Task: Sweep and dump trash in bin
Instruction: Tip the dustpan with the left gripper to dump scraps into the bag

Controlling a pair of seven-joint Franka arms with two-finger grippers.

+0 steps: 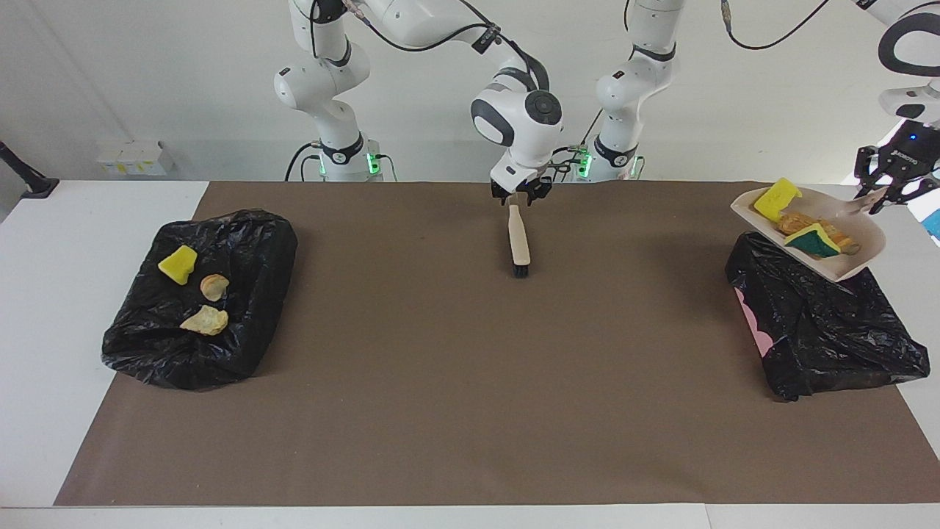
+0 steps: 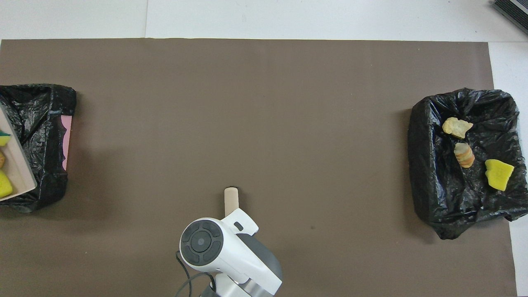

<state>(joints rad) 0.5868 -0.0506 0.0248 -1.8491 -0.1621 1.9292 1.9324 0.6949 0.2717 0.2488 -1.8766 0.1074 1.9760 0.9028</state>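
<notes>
Facing view: left pincer [image 1: 886,192] grips the loaded dustpan [image 1: 844,261] over a bin [image 1: 822,330]; right pincer [image 1: 521,192] is open above the brush [image 1: 519,242].

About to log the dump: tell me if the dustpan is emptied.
Not emptied: the dustpan, over the bin, holds scraps.

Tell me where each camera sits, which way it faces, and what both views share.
Facing view: high across the table, looking at both arm bases; right gripper at the brush handle, left gripper holding the dustpan with scraps over a bag-lined bin.
Overhead view: above the robots' end, looking steeply down; only the right arm's wrist shows.
Shared: the brush, both bins, the dustpan, three scraps in the other bin.
</notes>
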